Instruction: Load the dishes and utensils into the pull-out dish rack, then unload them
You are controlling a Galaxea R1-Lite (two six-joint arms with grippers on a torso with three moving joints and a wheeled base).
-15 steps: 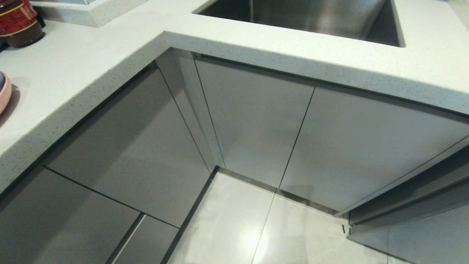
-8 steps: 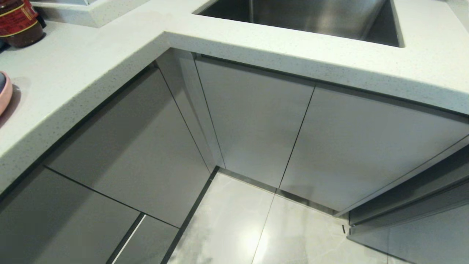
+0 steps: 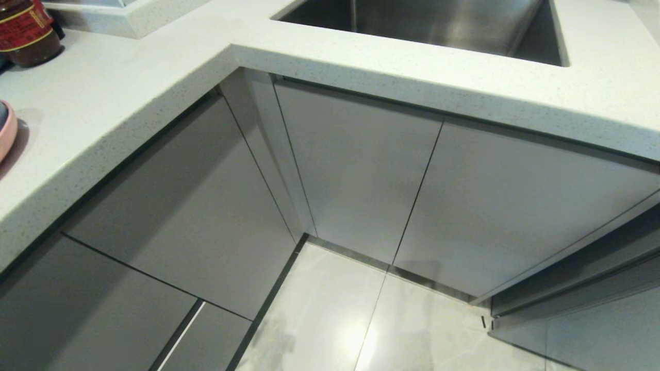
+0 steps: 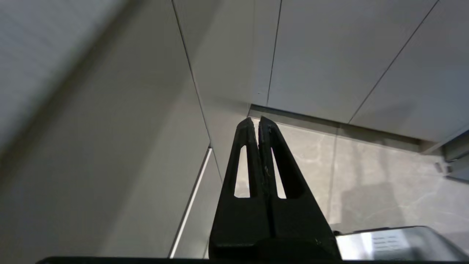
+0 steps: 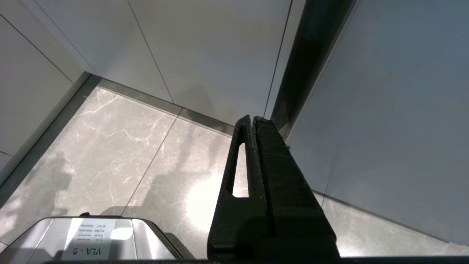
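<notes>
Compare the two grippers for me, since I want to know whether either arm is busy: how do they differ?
The left gripper points at the foot of the pale cabinet doors, while the right gripper points beside a dark gap between panels. Both slotted fingers show on the left gripper; on the right gripper only one slot shows. Shared: both are black, shut, hold nothing, and hang low over the grey marbled floor.

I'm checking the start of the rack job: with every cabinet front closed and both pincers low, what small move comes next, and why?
Probably raise the shut left pincer toward the top edge of the flat grey drawer front under the speckled white countertop. No dish rack shows, so a front must open first. The salmon-pink dish waits on that countertop. Which front hides the rack cannot be told.
</notes>
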